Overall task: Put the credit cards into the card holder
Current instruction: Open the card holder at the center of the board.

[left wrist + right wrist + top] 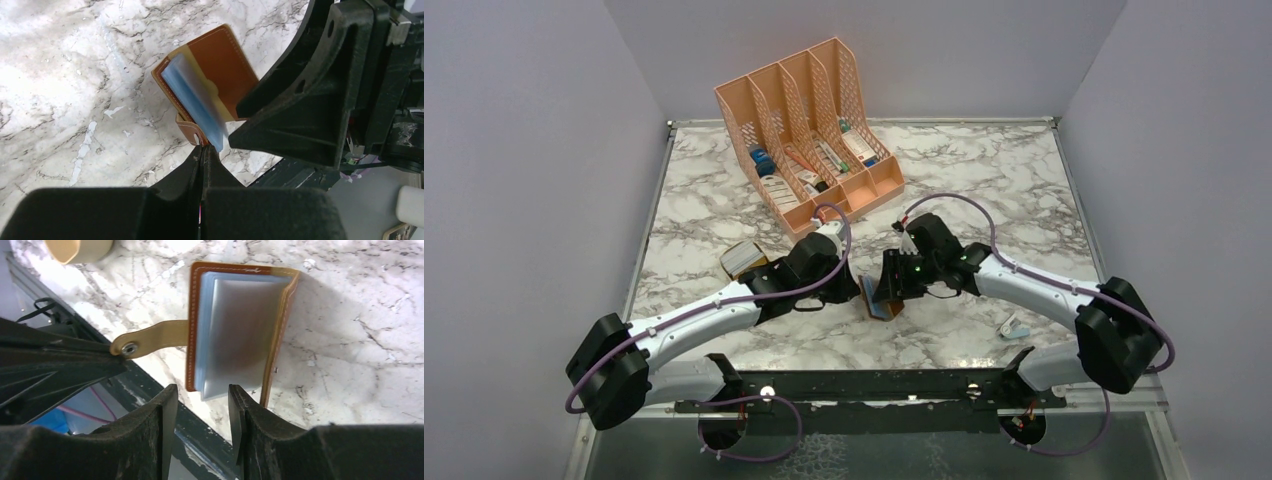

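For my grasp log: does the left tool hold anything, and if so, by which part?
Yes. The left tool is shut on the brown wallet, pinching the end of its snap tab.

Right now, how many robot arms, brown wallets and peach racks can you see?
Robot arms: 2 (left arm, right arm)
Brown wallet: 1
Peach rack: 1
Total: 4
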Controlling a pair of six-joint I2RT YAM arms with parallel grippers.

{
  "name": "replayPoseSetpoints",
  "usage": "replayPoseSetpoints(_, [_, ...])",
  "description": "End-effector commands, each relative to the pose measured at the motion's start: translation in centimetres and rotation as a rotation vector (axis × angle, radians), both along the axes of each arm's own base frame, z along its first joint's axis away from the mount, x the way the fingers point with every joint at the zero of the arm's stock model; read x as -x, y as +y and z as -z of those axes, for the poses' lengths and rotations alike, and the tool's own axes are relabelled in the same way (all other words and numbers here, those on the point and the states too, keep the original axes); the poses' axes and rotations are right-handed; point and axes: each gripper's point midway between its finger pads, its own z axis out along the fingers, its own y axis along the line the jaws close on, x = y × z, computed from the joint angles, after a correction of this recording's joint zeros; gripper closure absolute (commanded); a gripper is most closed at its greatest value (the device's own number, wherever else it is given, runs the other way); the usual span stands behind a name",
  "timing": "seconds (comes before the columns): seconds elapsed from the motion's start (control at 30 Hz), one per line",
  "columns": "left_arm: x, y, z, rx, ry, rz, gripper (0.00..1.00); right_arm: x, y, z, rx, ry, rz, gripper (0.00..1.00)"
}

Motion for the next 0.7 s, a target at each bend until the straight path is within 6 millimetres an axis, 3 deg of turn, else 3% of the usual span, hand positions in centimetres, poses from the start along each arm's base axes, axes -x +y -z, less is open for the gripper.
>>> replayPoseSetpoints(0.0, [-0.8, 0.9, -0.2, -0.036, -0.018, -0.045, 1.0, -1.4, -0.1, 0.5, 0.047, -0.056, 0.015, 0.57])
replayPoseSetpoints(0.27, [-0.6, 0.7, -0.6, -0.02, -0.017, -0.036, 1.0, -1.2, 0.8, 1.8, 0.021, -0.029, -0.007, 0.5])
replayPoseSetpoints(0.67, [-0.5, 0.9, -0.5, -0.023, -0.022, -0.039, 1.0, -1.1, 0.1, 3.7, 0.07, -0.005, 0.004, 0.49])
